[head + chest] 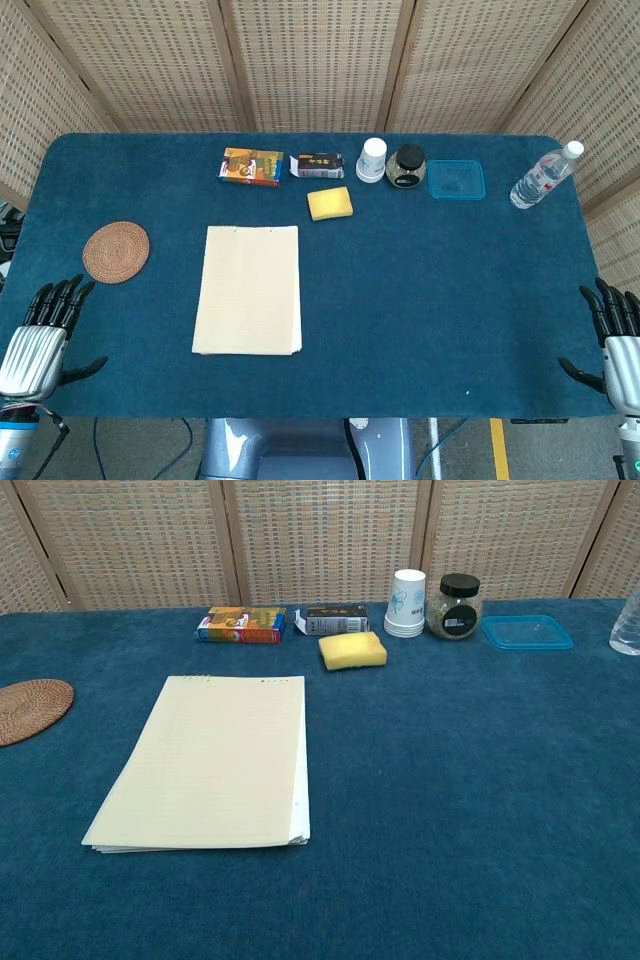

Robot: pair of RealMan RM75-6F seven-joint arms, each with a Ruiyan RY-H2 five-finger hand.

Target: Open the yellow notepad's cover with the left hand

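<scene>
Looks like a staged robot test station in a lab. Worktop (pixel 420 330) covered in blue cloth, closed in behind by woven screens (pixel 310 60). Mixed household props lined up along the far edge: cups (pixel 405 604), jar (pixel 454 607), blue lid (pixel 527 632), sponge (pixel 352 650), bottle (pixel 543 176). Grey floor with a yellow line (pixel 497 450) below the near edge.

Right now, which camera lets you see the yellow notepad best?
The chest view. There the yellow notepad is close and big, lying flat and closed, with white page edges peeking out on its right side. The head view shows the whole notepad from above, only smaller, so those edges are harder to see.
</scene>
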